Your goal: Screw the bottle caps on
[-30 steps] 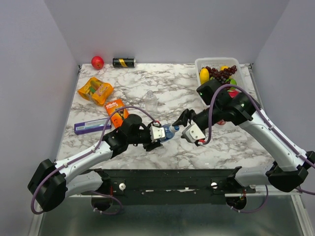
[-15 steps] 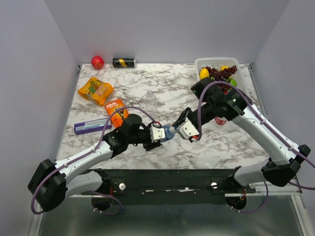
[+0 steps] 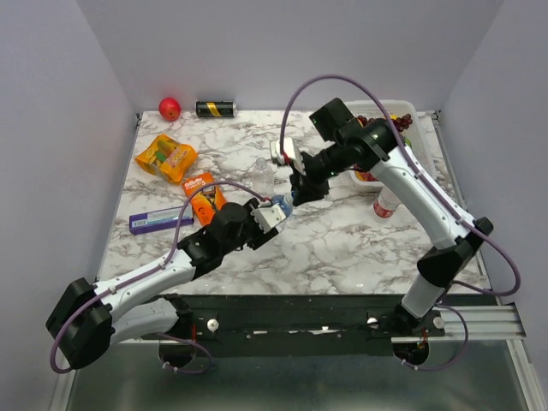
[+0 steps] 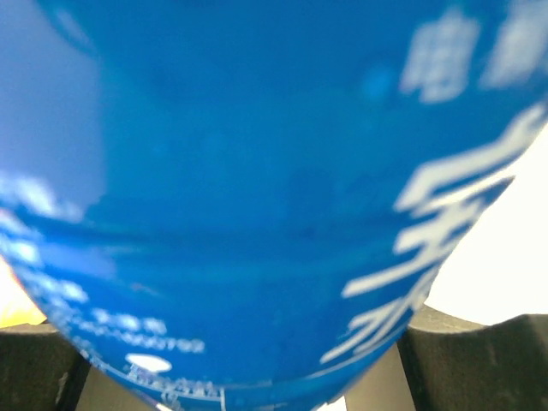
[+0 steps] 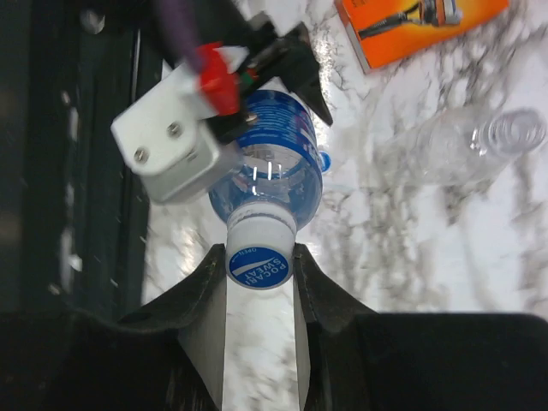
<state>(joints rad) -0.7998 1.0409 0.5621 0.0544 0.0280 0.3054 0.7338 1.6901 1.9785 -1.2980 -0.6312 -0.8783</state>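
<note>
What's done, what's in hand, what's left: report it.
Done: nothing clearly finished. In hand: left gripper holds the blue-labelled bottle; right gripper is closed on its blue cap. Left: the plain bottle stands uncapped; the red-labelled bottle is too small to judge.

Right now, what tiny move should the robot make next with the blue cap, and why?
Probably turn the right gripper to screw the blue cap down. Its fingers already pinch the cap, which sits on the neck of the blue-labelled bottle, and the left gripper holds that bottle.

Overhead view from behind, both wrist views close on blue-labelled bottle (image 5: 276,171)
</note>
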